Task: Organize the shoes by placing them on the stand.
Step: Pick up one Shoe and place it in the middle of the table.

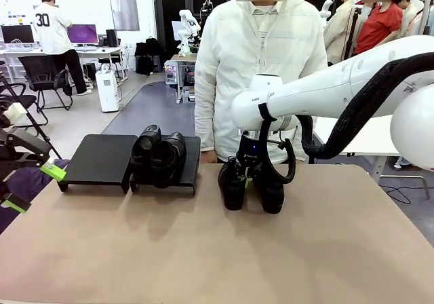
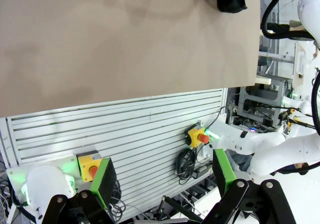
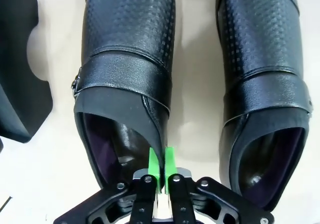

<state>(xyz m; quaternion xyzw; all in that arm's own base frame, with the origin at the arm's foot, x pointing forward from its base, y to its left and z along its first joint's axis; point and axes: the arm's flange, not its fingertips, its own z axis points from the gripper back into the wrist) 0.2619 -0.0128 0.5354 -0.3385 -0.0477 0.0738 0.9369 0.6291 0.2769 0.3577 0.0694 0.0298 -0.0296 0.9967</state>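
Two black shoes stand side by side on the table in front of the person: one (image 1: 232, 185) nearer the stand, the other (image 1: 272, 195) to its right. My right gripper (image 1: 248, 172) comes down between them. In the right wrist view its green pads (image 3: 154, 163) pinch the inner collar wall of the left shoe (image 3: 130, 49), so my right gripper (image 3: 161, 165) is shut on it; the other shoe (image 3: 260, 59) lies free beside it. Two more shoes (image 1: 159, 156) rest on the stand's right platform (image 1: 191, 156). The left platform (image 1: 102, 158) is bare. My left gripper (image 1: 32, 187) (image 2: 162, 176) hangs open off the table's left edge.
A person in a white jacket (image 1: 264, 60) stands at the far edge, right behind the shoes. A corner of the stand (image 3: 20, 74) lies close to the gripped shoe. Bare tabletop (image 1: 217, 250) stretches across the near half. Below the table edge is a slatted panel with emergency buttons (image 2: 197, 135).
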